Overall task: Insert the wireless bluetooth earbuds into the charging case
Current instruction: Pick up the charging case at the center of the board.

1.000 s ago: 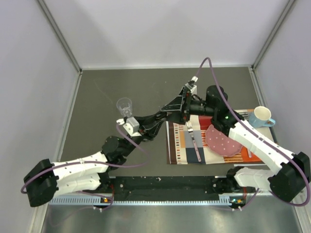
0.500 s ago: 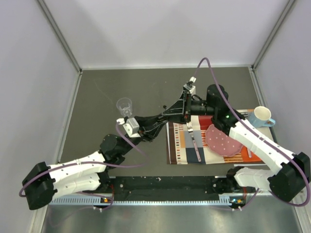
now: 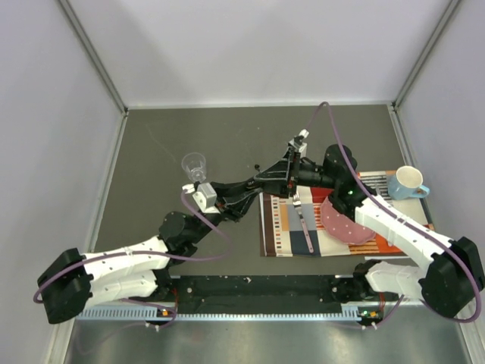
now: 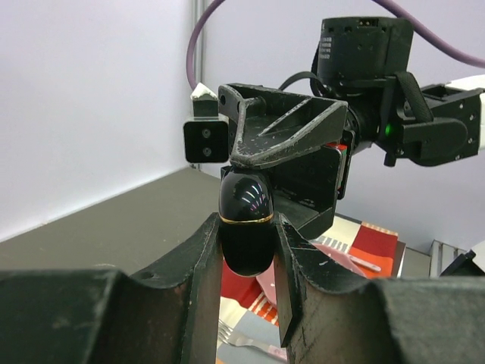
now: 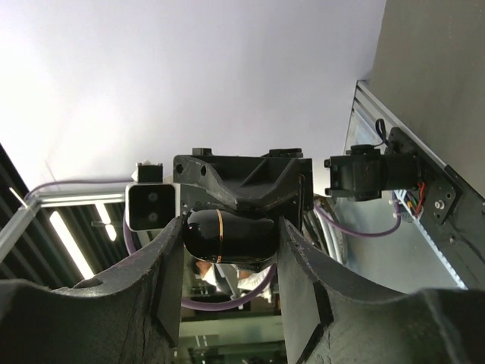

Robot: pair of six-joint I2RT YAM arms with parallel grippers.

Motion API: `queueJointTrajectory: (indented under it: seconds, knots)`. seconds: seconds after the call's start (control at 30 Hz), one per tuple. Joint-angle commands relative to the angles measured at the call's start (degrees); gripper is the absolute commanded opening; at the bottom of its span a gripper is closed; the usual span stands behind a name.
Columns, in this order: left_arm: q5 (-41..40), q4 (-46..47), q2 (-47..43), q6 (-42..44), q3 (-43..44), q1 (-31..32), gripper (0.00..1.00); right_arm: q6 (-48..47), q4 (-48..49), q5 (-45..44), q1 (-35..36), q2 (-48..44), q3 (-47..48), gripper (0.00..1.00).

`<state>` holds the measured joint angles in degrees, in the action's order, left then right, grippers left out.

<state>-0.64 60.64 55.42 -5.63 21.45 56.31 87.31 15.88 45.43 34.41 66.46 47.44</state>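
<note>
Item: glossy black charging case (image 5: pixel 231 233) with a gold seam, lying crosswise between the two dark fingers of the right gripper (image 5: pixel 231 246), touching both. Behind it: left gripper (image 5: pixel 242 199), black, with white camera block (image 5: pixel 151 206). Backdrop: white wall (image 5: pixel 151 76); grey table (image 5: pixel 432 76) and aluminium rail (image 5: pixel 364 136) at right.

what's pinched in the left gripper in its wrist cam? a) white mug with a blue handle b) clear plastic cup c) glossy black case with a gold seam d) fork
c: the left wrist view shows the glossy black charging case, thin gold seam around it, clamped in the left gripper; the cup, fork and mug sit elsewhere, unheld.
</note>
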Motion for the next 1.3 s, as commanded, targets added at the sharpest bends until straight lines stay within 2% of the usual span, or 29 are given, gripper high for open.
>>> queueJointTrajectory:
  seconds: [0.0,0.27,0.37,0.4,0.43,0.47,0.77,1.0,1.13,1.27]
  knots:
    - [-3.75,9.75,1.18,-1.75,-0.01,-0.42,0.15,3.92,7.76,0.45,0.48,-1.24,-0.33,0.00]
    - [-3.22,10.55,2.59,-2.19,0.43,-0.33,0.25,2.96,5.83,-0.52,0.57,-0.98,-0.07,0.00]
    - [-3.40,10.64,2.76,-2.19,0.52,-0.33,0.11,2.96,5.75,-0.61,0.48,-0.98,-0.07,0.00]
    - [-3.31,10.55,2.77,-2.28,0.43,-0.33,0.11,2.61,5.05,-0.52,0.57,-0.98,0.28,0.00]
    - [-3.14,10.55,2.68,-2.28,0.43,-0.33,0.13,1.82,4.26,-0.60,0.57,-0.98,0.55,0.00]
    - [-3.05,10.46,2.50,-2.28,0.43,-0.42,0.24,1.64,3.46,-0.78,0.57,-0.98,0.72,0.00]
    - [-1.99,8.44,1.80,-2.72,0.26,-0.41,0.30,2.08,4.33,-1.48,0.57,-0.98,0.37,0.00]
    - [-1.29,8.00,1.80,-2.99,0.52,-0.33,0.46,2.34,4.69,-1.92,0.57,-0.80,0.37,0.00]
    - [-0.94,7.30,1.89,-2.99,0.43,-0.33,0.43,2.43,4.95,-1.92,0.48,-0.45,0.72,0.00]
    - [-1.55,7.56,1.80,-3.07,0.26,-0.33,0.25,2.43,4.86,-1.84,0.57,-0.10,0.90,0.00]
